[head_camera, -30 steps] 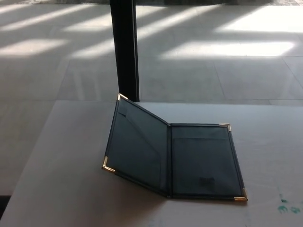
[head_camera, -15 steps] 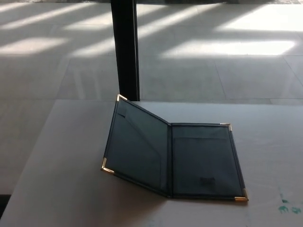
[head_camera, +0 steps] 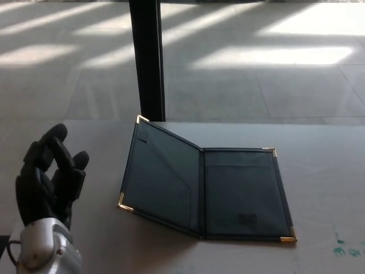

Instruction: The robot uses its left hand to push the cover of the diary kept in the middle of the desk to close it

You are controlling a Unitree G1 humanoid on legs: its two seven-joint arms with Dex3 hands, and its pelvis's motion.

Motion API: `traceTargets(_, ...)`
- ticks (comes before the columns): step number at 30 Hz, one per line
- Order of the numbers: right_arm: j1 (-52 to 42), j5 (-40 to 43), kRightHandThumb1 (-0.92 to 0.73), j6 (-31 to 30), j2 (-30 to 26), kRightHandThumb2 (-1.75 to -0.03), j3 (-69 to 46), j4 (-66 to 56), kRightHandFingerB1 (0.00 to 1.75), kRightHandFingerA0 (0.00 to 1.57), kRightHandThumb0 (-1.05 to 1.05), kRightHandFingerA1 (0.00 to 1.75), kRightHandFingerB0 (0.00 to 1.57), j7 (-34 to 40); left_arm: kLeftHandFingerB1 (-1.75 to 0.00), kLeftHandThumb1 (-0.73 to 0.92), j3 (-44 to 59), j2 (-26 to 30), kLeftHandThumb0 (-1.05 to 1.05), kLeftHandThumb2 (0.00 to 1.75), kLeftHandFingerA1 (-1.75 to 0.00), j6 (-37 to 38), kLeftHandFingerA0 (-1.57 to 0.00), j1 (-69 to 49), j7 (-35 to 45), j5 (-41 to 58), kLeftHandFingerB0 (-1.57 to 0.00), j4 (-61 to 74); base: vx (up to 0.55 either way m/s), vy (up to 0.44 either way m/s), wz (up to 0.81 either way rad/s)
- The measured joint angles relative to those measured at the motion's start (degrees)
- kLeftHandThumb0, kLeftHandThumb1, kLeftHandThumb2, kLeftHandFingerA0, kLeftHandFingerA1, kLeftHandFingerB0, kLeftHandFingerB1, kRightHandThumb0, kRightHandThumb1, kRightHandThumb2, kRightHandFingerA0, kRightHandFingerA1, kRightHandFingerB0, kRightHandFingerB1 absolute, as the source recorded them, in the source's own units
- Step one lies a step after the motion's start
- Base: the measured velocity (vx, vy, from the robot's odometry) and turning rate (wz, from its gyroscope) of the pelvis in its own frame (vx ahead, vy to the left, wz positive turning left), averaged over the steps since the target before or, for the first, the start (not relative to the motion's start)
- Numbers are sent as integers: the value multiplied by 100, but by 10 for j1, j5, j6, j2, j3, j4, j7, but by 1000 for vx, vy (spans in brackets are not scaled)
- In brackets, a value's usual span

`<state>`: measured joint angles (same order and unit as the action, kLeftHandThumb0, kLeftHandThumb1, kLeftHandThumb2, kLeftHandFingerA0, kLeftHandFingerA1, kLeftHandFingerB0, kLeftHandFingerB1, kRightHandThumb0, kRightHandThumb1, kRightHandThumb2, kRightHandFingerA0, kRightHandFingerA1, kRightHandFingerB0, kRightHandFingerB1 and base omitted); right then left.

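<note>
Hovering near desk's (head_camera: pixel 319 171) left edge, left hand (head_camera: pixel 48 180) empty, fingers loosely spread. Diary's raised cover (head_camera: pixel 159 174) lies just to its right, spine running front-to-back.

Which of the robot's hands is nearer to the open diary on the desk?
Left. The left hand is raised over the desk just left of the diary, beside its lifted cover, not touching it. The right hand is not in view.

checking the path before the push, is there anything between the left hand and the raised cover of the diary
Nothing. In the head view only bare desk lies between the left hand and the diary's raised cover; the hand is apart from it.
</note>
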<state>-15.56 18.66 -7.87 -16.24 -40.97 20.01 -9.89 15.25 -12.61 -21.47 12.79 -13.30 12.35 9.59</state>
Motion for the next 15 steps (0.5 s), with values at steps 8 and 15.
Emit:
traceTargets(8, -2, 14, -66, -7, 3, -117, 0, -10, 56, 97, -93, 66, 63, 1, -44, 92, -29, 6, -95, 81, -48, -54, -37, -52, -16, 18, -28, 27, 0, 0, 0)
traceTargets(15, -1, 23, -89, -12, 3, -68, 2, -13, 52, 100, -100, 64, 70, 6, -43, 89, -41, 6, -99, 87, -47, -71, -31, -93, -29, 26, -22, 32, 0, 0, 0)
